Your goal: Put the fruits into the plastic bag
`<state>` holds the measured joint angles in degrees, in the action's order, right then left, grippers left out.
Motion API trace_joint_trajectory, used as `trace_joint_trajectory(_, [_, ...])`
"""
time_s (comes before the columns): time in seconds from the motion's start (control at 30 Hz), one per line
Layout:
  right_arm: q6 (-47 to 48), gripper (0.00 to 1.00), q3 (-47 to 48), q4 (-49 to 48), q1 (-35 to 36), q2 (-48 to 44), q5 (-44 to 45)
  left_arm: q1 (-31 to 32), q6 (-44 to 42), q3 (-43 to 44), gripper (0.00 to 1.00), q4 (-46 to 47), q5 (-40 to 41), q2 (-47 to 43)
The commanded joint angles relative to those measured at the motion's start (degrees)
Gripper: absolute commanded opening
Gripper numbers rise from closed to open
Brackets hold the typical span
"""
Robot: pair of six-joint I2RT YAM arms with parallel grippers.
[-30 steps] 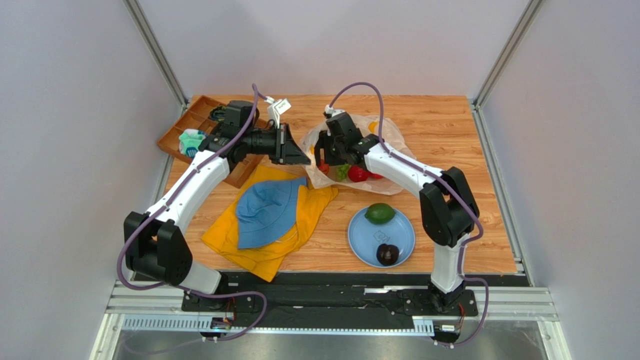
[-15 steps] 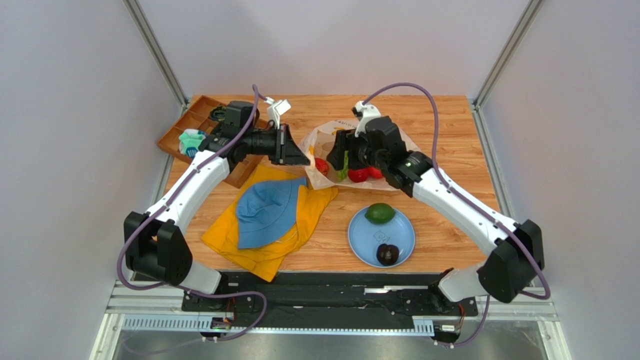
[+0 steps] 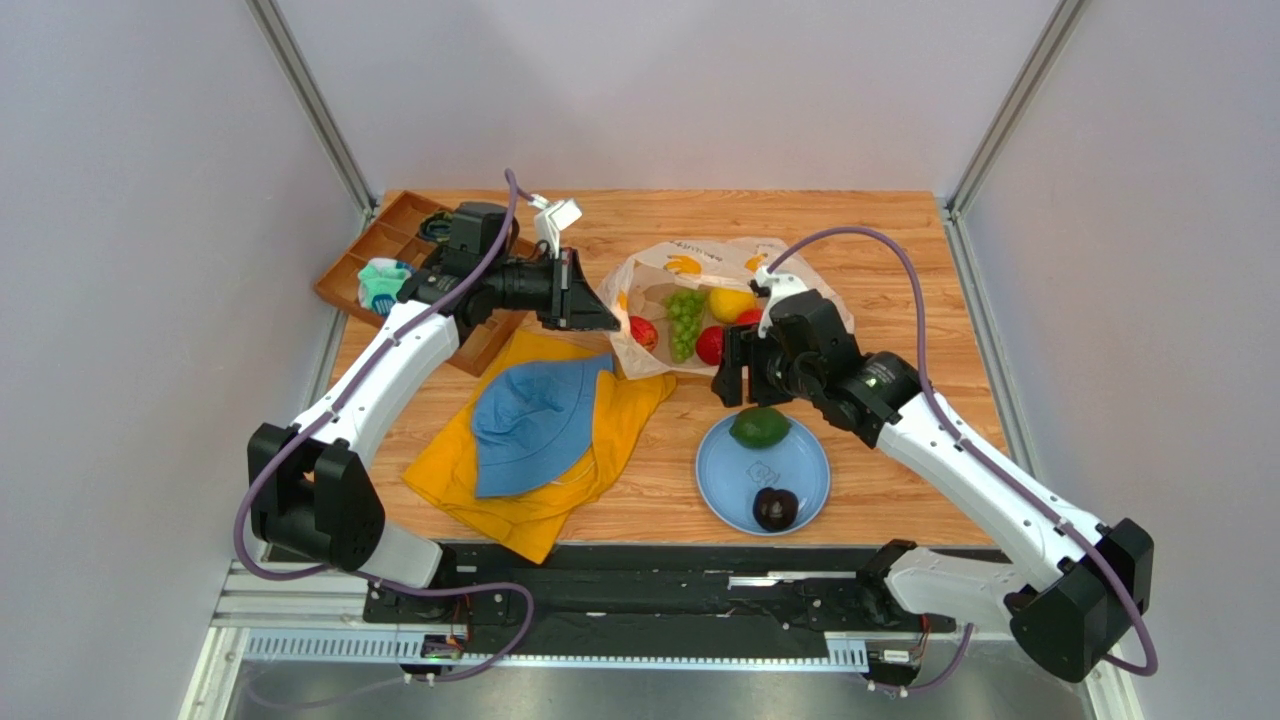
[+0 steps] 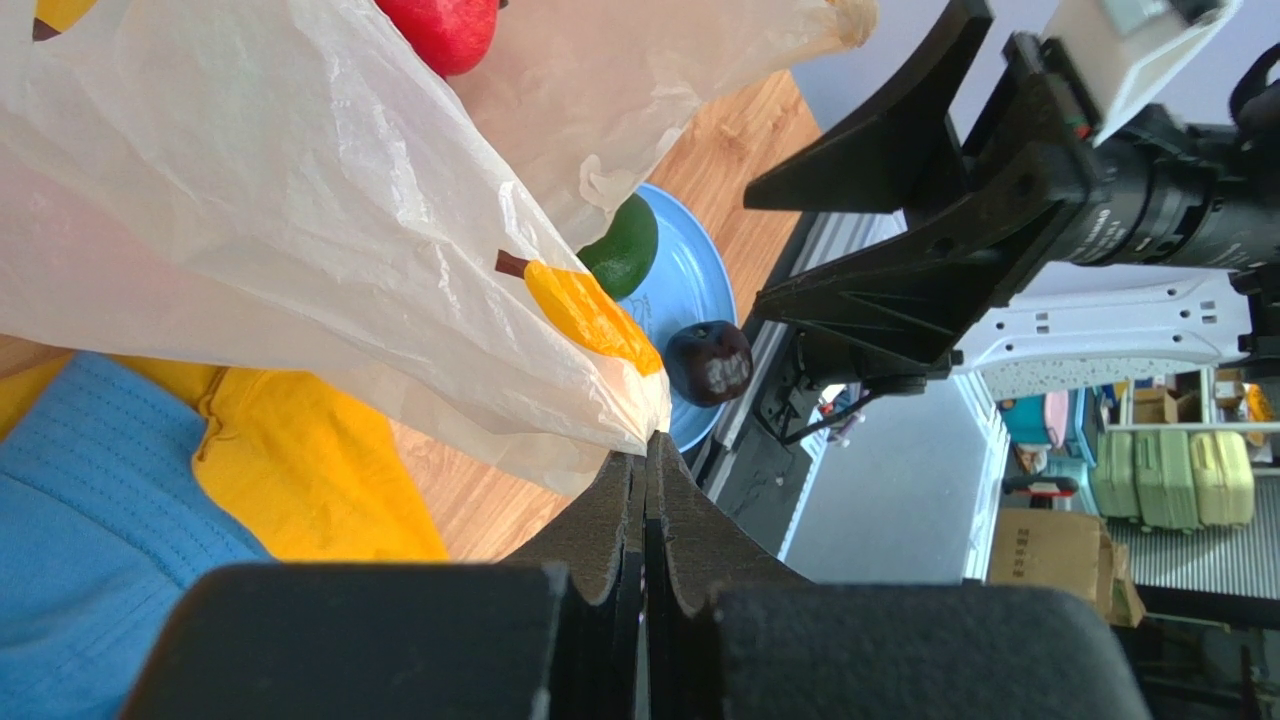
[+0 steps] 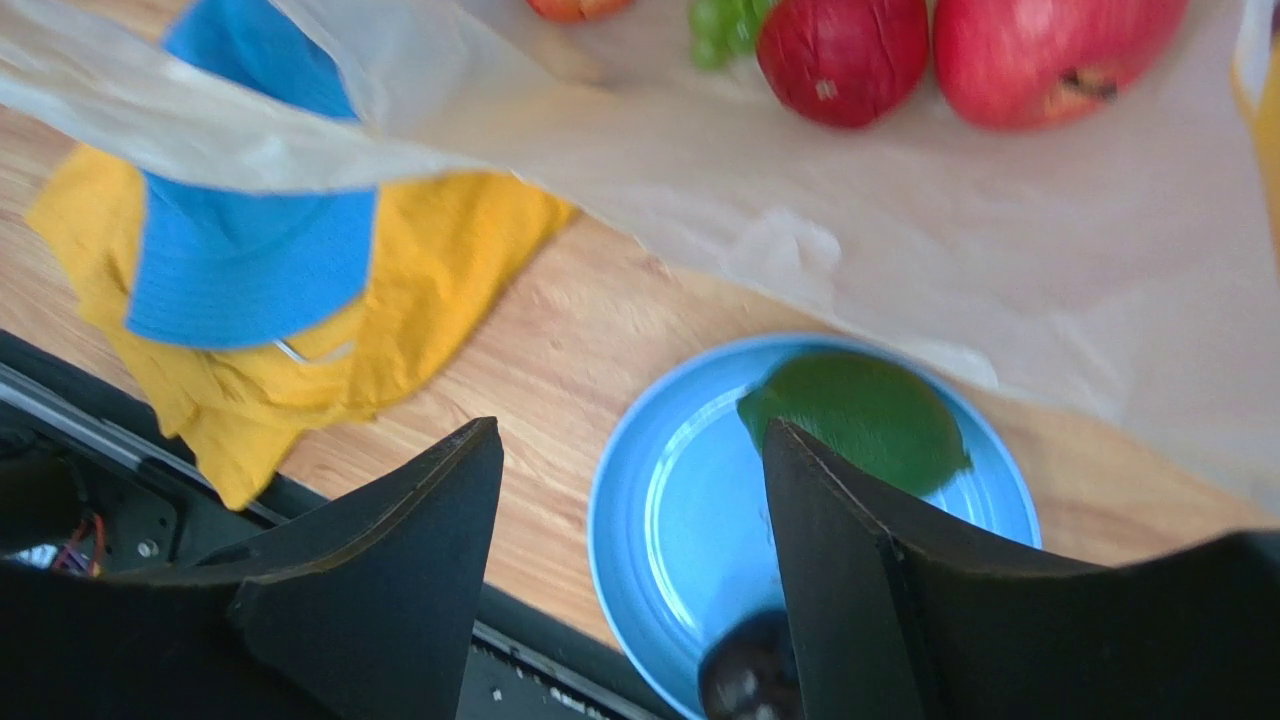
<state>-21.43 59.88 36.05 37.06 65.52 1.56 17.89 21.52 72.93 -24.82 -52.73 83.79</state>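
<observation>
— Right, where do we stand? Our left gripper (image 4: 649, 450) is pinched tight on the rim of the plastic bag (image 4: 286, 210), holding its mouth up at the centre of the overhead view.

— And inside we can see the grape bunch (image 3: 685, 318), the lemon (image 3: 732, 305) and the red fruits (image 3: 711, 347). Two to go, we reckon: the green oval fruit (image 5: 857, 417) and the dark plum (image 3: 775, 509), both on the blue plate (image 5: 676, 510), just below and right of centre.

— Our right gripper (image 5: 631, 465) hangs over that plate with its fingers spread wide, nothing between them.

— So the green one looks like our pick. It sits at the plate's upper edge, just beside the bag's lower skin.

— Then we want to come straight down, fingers straddling its narrow waist, not its long axis.

— Agreed, and close gently. It's smooth and rounded, likely to squirt out. We'd also mind the film next to it, so we don't catch plastic in the pinch.
</observation>
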Motion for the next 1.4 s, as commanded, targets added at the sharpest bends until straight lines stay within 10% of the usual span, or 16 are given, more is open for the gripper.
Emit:
trace_joint_trajectory(0.0, [-2.65, 0.68, -1.43, 8.76, -0.06, -2.76, 2.74, -0.31, -1.13, 2.31, 0.00, 0.56, 0.17, 0.32])
trace_joint_trajectory(0.43, [-13.99, 0.70, -7.05, 22.74, -0.14, -3.38, 7.67, -0.31, -0.60, 2.05, 0.00, 1.09, -0.44, -0.12])
trace_joint_trajectory(1.37, [-22.25, 0.80, -21.11, 11.77, -0.23, -1.53, 0.72, -0.22, 0.10, 1.78, 0.00, 1.79, -0.97, 0.06])
